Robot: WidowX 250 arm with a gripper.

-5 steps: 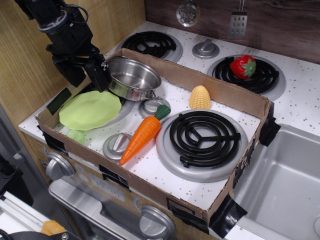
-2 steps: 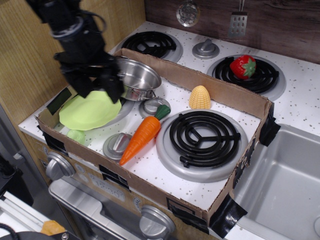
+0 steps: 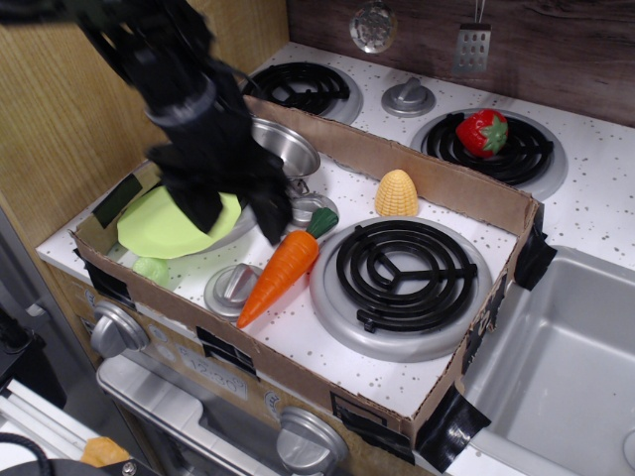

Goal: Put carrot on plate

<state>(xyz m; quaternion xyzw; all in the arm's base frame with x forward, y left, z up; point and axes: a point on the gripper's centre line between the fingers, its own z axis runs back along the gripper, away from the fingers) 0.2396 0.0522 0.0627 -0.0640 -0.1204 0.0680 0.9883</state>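
The orange carrot (image 3: 282, 272) with a dark green stem cap lies slantwise on the toy stove top, between a grey knob and the front right burner. The lime-green plate (image 3: 159, 226) lies at the left, partly hidden by my arm. My black gripper (image 3: 238, 218) hangs open and empty just above and left of the carrot's green end, over the plate's right edge. Its fingers (image 3: 272, 220) point down.
A steel pot (image 3: 290, 149) stands behind the gripper, mostly hidden. A yellow corn piece (image 3: 396, 192) and a red strawberry (image 3: 482, 132) lie further right. A cardboard wall (image 3: 437, 178) rings the work area. A small pale green lump (image 3: 152, 269) lies by the plate. A sink (image 3: 566, 367) is at right.
My arm has swung from the back left, beside the pot, forward and to the right, and is now over the plate's right edge near the carrot's top. The carrot has not moved.
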